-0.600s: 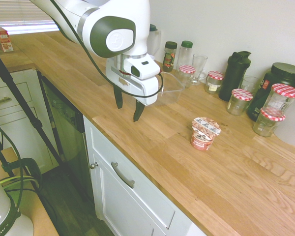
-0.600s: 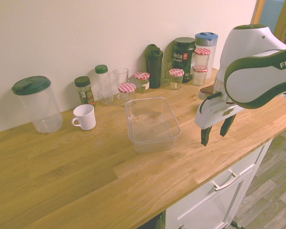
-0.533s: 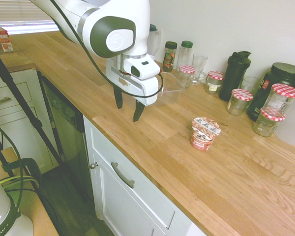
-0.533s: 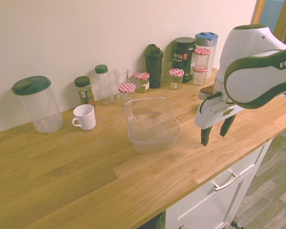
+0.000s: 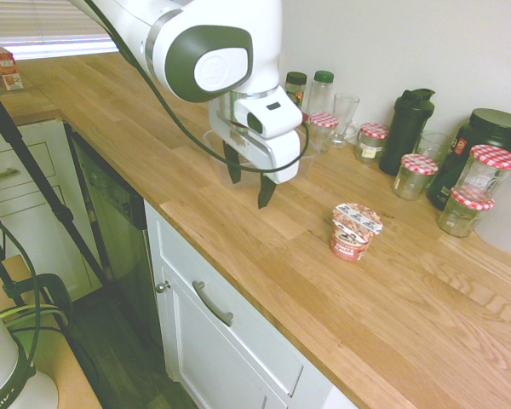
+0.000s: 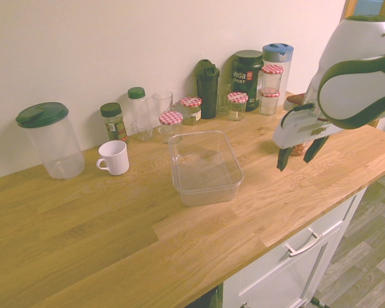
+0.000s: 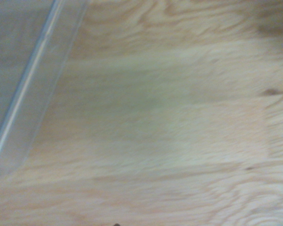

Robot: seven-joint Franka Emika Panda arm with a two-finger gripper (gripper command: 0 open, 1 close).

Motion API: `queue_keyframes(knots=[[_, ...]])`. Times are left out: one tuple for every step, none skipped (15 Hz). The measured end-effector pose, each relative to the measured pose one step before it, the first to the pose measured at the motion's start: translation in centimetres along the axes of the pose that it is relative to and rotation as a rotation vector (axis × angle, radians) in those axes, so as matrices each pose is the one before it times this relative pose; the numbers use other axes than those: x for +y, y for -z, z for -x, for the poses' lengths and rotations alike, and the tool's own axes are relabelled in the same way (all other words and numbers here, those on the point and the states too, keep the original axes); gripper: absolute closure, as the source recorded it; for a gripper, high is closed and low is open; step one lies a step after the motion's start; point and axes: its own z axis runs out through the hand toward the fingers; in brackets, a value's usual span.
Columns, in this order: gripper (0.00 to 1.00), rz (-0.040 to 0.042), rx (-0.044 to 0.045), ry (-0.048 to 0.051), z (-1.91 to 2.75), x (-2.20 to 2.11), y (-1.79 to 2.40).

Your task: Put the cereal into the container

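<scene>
Our hand (image 5: 249, 181) hangs over the bench (image 5: 302, 315) with its 2 fingers spread and nothing between them. The cereal (image 5: 354, 232) stands upright on the bench, apart from the empty container (image 6: 205, 168). If we come in off-centre, 1 fingertip could knock the cup over or dent its foil lid. Squeezing too hard could buckle the sides; lifting too little on the way back could catch the tub's rim and shove it.
</scene>
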Motion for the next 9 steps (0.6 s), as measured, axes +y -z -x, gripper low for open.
queue_keyframes(knots=[[0.00,-0.01028,0.01121,-0.02494,-1.771,1.414,0.142],[0.00,-0.00550,0.00902,-0.01967,-1.789,1.446,-0.127],[0.00,-0.00123,0.00705,-0.01264,-1.670,1.330,-0.470],[0.00,0.00303,0.00441,-0.00591,-1.371,1.022,-0.718],[0.00,0.00711,0.00134,0.00274,-0.951,0.434,-0.849],[0.00,0.00894,-0.00045,0.01246,-0.414,0.012,-0.835],[0.00,0.00567,0.01588,0.01998,-0.279,-0.158,-0.765],[0.00,0.00148,0.02755,0.02085,-0.277,-0.107,-0.597],[0.00,-0.00635,0.02174,0.01505,-0.241,-0.115,-0.529]])
